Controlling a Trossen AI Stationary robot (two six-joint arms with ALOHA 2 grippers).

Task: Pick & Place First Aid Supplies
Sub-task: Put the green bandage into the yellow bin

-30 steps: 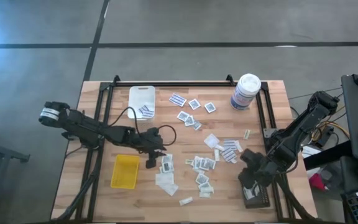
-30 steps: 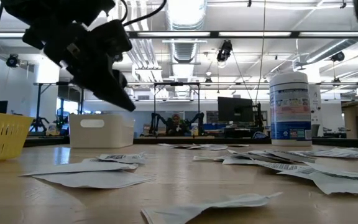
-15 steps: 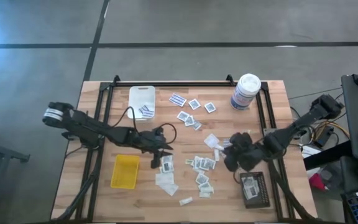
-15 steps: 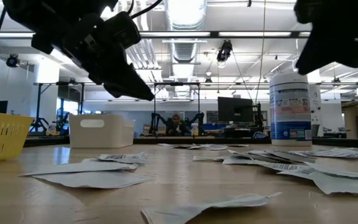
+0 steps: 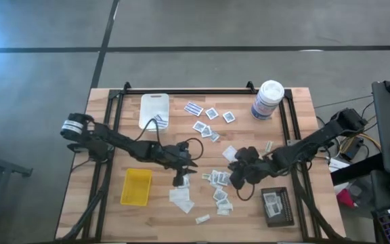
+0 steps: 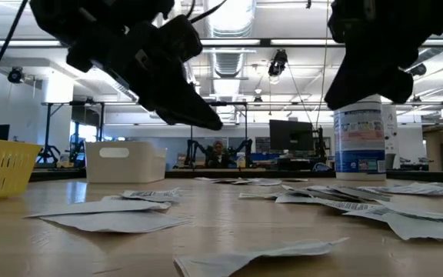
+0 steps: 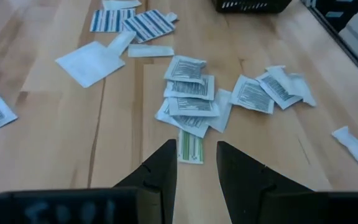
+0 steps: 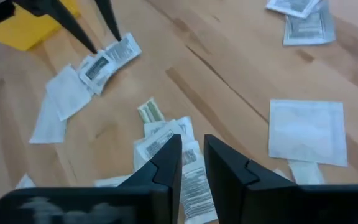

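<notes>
The first aid supplies [image 5: 219, 179] lie flat and scattered over the wooden table, white squares, striped strips and small pale strips. My left gripper [image 5: 179, 180] hangs open above the table, left of the middle. In the left wrist view its fingers [image 7: 194, 171] straddle empty air just short of a small green-striped strip [image 7: 190, 148] and a pile of packets [image 7: 191, 102]. My right gripper [image 5: 239, 176] hovers over the middle pile, fingers [image 8: 191, 152] narrowly apart, nothing between them. In the low view both grippers [image 6: 206, 119] [image 6: 344, 96] hang clear of the table.
A yellow tray [image 5: 135, 187] stands at the near left, a white tray [image 5: 154, 107] at the far left and a black tray [image 5: 277, 207], with packets in it, at the near right. A tall white canister [image 5: 267, 99] stands at the far right.
My right gripper has swung from above the black tray toward the table's left, turning, and now hangs over the middle pile; the tray and the packets in it are uncovered. My left gripper has moved toward the table's right, toward the same pile.
</notes>
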